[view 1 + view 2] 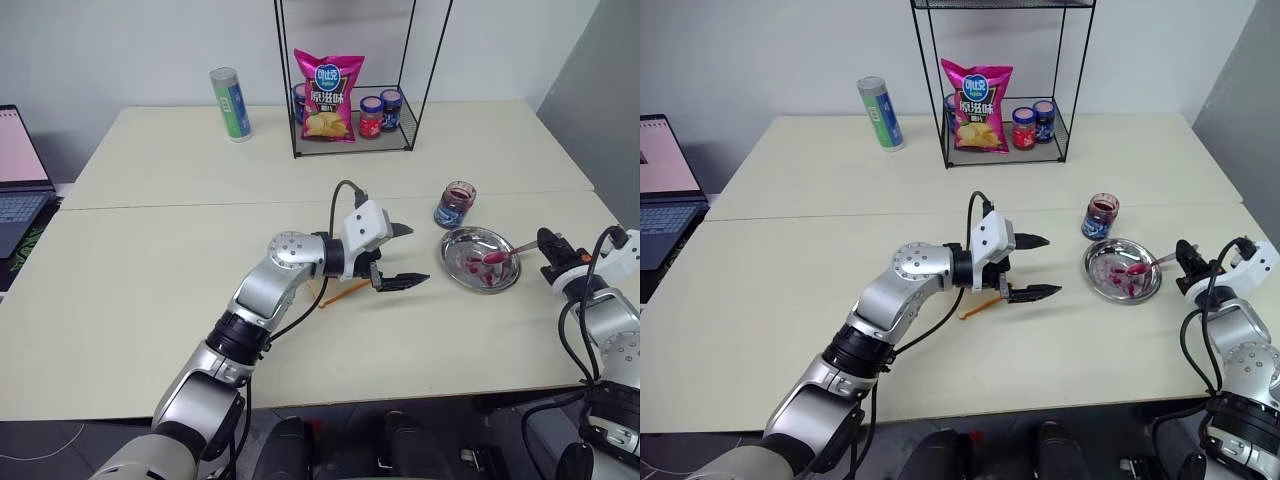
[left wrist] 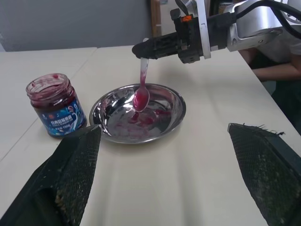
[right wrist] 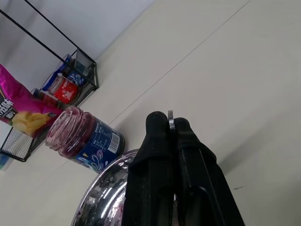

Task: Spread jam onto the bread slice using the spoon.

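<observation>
My left gripper (image 1: 415,255) hovers open over the middle of the table, pointing toward the round steel plate (image 1: 507,282). Under its wrist an orange-brown edge of the bread slice (image 1: 336,295) peeks out; the rest is hidden by the arm. My right gripper (image 1: 548,244) is at the plate's right side, shut on the handle of the spoon (image 2: 142,92). The spoon's bowl, red with jam, rests in the plate among jam smears (image 2: 141,118). The open jam jar (image 1: 456,204) stands just behind the plate, and it also shows in the right wrist view as the jar (image 3: 84,139).
A black wire rack (image 1: 350,140) at the back holds a pink chips bag (image 1: 327,95) and small red- and blue-lidded jars (image 1: 380,113). A tall can (image 1: 231,103) stands left of it. A laptop (image 1: 20,175) sits at the far left edge.
</observation>
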